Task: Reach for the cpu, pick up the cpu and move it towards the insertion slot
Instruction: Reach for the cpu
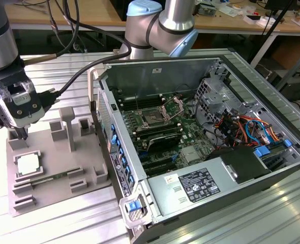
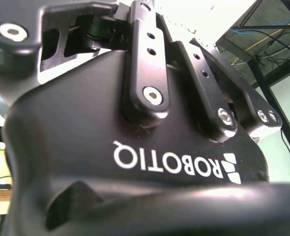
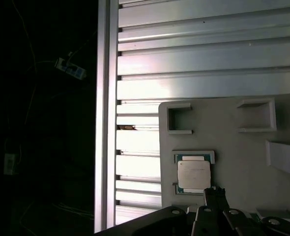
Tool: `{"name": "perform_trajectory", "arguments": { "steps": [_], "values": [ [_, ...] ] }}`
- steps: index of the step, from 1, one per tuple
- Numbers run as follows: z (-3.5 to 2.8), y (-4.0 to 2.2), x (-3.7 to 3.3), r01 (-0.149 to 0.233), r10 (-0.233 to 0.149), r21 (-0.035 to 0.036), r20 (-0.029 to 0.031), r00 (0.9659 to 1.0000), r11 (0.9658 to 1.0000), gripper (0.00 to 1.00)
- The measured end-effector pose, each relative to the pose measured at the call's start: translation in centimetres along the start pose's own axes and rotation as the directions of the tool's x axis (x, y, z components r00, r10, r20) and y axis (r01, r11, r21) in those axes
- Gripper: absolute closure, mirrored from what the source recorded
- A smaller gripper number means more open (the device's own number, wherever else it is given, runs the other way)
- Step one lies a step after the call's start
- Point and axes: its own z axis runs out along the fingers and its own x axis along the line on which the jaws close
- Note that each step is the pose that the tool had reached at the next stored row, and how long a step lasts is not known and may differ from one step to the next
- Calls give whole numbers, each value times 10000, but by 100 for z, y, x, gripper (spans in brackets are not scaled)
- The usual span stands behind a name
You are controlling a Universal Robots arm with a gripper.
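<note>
Had the jaws drawn together, tip against tip, with nothing clamped between them. Saw the black metal housing [image 2: 135,147] and its bolted link bars right behind the jaws in the second wrist view. Hung the jaws in the air, touching nothing, over a pale grey moulded plastic fixture plate [image 1: 53,195] [image 3: 233,147].

Found the cpu [image 1: 28,164] [image 3: 194,174], a small flat square chip with a silvery-white metal top and a thin greenish rim, just below the jaws and a little to one side, near but untouched. Noted it lying flat in a square walled recess of that plate.

Farther from the jaws on the same plate, made out open-sided square pockets [image 3: 179,119], a tall grey upright post [image 1: 68,127] and a long thin green strip [image 1: 51,178] resting in a groove. Under the plate, saw the ribbed silver aluminium counter [image 1: 63,223] [image 3: 194,73].

Beyond the plate's far edge, well apart from the jaws, found an open dark grey metal computer case [image 1: 155,76] lying on its side. Inside it, located the insertion slot [image 1: 152,118], a square socket with dark centre and silver frame, its hinged metal bracket [image 1: 173,105] raised, set in a green circuit board [image 1: 190,132] beside long narrow black memory slots [image 1: 160,136]. Farthest of all, spotted a silver and pale blue arm joint [image 1: 160,20] above the case's far wall.
</note>
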Motion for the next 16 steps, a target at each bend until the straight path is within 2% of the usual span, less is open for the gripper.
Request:
{"name": "perform_trajectory", "arguments": {
  "steps": [16],
  "values": [
    [41,-1,1,0,0,0,0,10000,10000,89]
  ]
}}
